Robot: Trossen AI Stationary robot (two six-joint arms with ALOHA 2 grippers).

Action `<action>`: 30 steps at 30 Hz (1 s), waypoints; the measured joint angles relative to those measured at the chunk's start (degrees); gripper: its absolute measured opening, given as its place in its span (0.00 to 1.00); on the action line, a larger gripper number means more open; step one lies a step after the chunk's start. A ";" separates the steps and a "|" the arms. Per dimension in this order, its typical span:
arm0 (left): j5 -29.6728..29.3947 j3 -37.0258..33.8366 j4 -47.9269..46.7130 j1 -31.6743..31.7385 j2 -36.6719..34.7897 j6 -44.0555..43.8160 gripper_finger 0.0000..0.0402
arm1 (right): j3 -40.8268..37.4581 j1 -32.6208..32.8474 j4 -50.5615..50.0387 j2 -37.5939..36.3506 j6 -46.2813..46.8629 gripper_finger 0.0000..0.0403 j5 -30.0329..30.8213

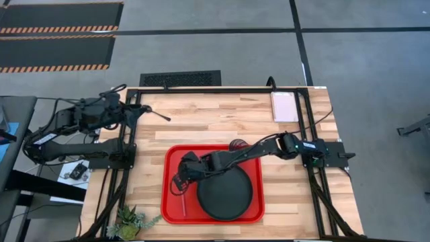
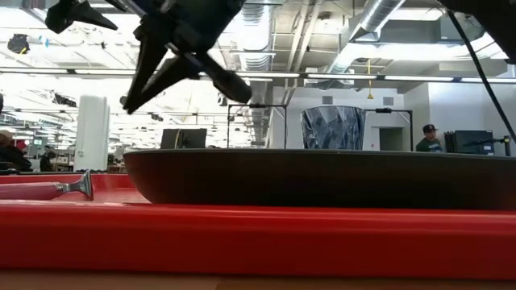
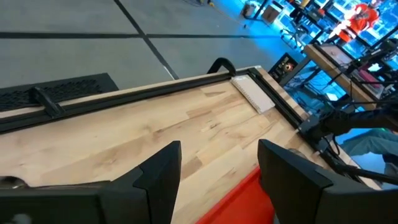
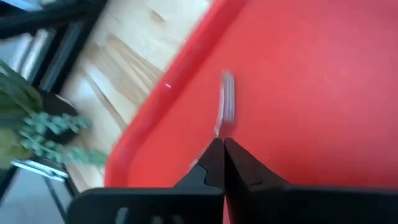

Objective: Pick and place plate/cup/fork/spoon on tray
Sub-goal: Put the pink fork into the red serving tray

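Observation:
The red tray (image 1: pixel 176 212) lies on the middle of the table. The black plate (image 1: pixel 225 195) rests flat in its right part. The fork (image 1: pixel 183 206) lies in the tray's left part, its silver tines (image 4: pixel 227 102) just ahead of my right gripper (image 4: pixel 221 148). That gripper is shut and empty, and hangs above the tray (image 2: pixel 133 101). The cup (image 2: pixel 332 127) stands upright at the tray's far rim (image 1: pixel 238 144). My left gripper (image 3: pixel 217 180) is open and empty, at the table's far left (image 1: pixel 142 109). A thin dark sliver (image 1: pixel 160 115) beside it looks like the spoon.
A pale rectangular pad (image 1: pixel 284 106) lies at the far right corner. A small potted plant (image 1: pixel 131 220) stands at the near left corner. Black frame rails (image 1: pixel 222 89) run along the table's far edge and sides. People show in the room behind (image 2: pixel 427 138).

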 joint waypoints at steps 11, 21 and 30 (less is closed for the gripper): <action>0.17 0.00 -0.04 0.00 0.04 0.02 0.50 | 0.08 -0.59 4.81 2.12 -1.37 0.01 -1.27; 13.47 -4.80 -5.57 -0.02 1.00 1.69 0.21 | -0.10 2.19 -1.41 -8.46 -1.36 0.01 0.59; 33.11 -18.76 3.62 -5.54 2.11 -2.56 0.00 | 0.06 11.76 -26.70 -29.11 9.70 0.01 25.88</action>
